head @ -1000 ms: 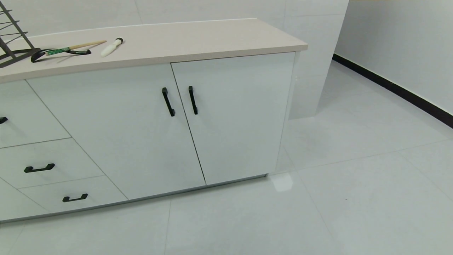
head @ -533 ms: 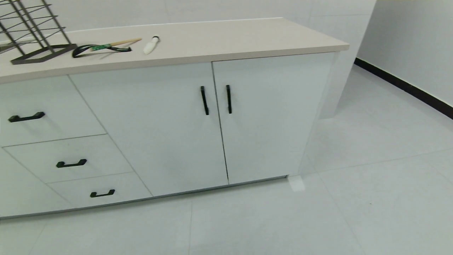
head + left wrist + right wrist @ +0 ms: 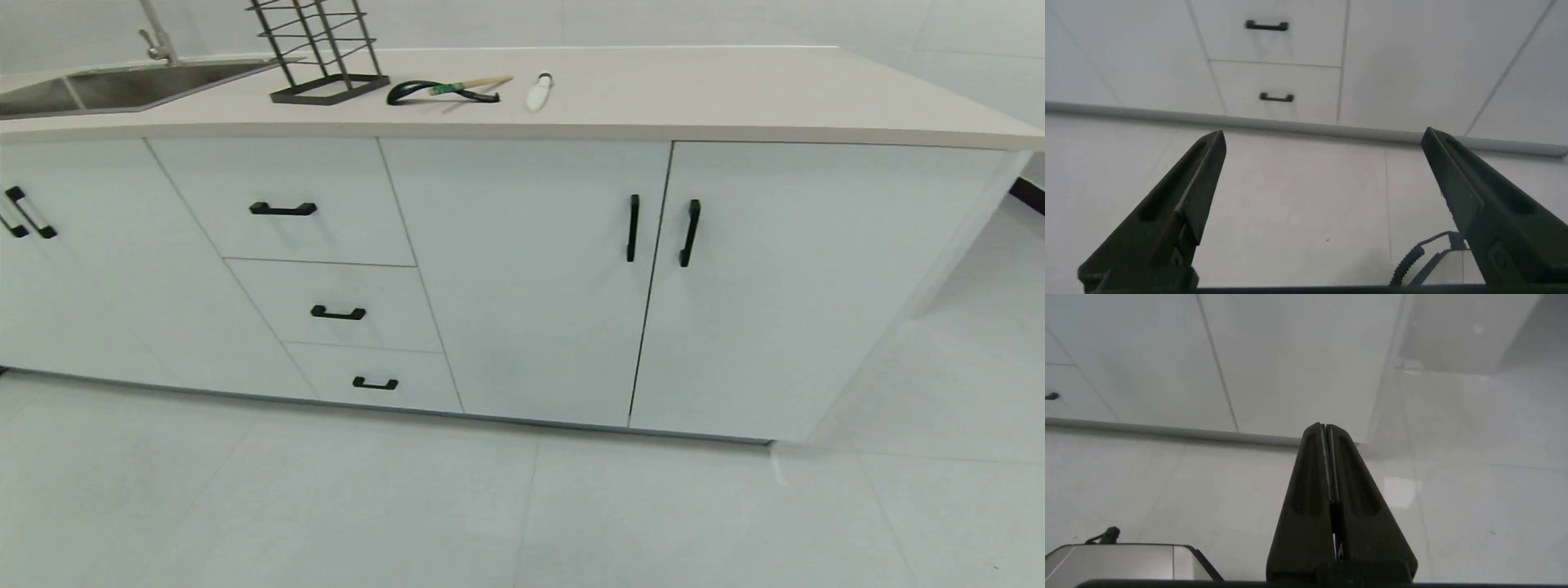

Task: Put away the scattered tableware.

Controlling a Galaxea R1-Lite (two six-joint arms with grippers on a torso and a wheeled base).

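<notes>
Beige countertop [image 3: 735, 90], and that's where the scattered tableware is found: three pieces lying roughly midway between its back and front edges, well away from the right-hand end.

First, a black utensil [image 3: 445, 88] is seen lying flat. It has a curved dark head, and a pale wooden stick with green on it lies across it. The head is set right up against the base of a black wire rack [image 3: 322, 49]; whether they actually touch can't be made out.

Just past the stick's tip, with a small gap, a short white piece [image 3: 539, 92] with a dark cap at its far end is laid down. What it is exactly can't be told.

A steel sink [image 3: 122, 86] is sunk into the left end, beside the rack.

Below the front edge, white cabinet doors [image 3: 522, 278] and three drawers [image 3: 282, 200] with black handles are all shut.

The left gripper [image 3: 1323, 139] is held low over the tiled floor [image 3: 1290, 196], jaws spread wide with nothing between them. The right gripper [image 3: 1327, 433] is also held above the floor, its fingers pressed fully together.
</notes>
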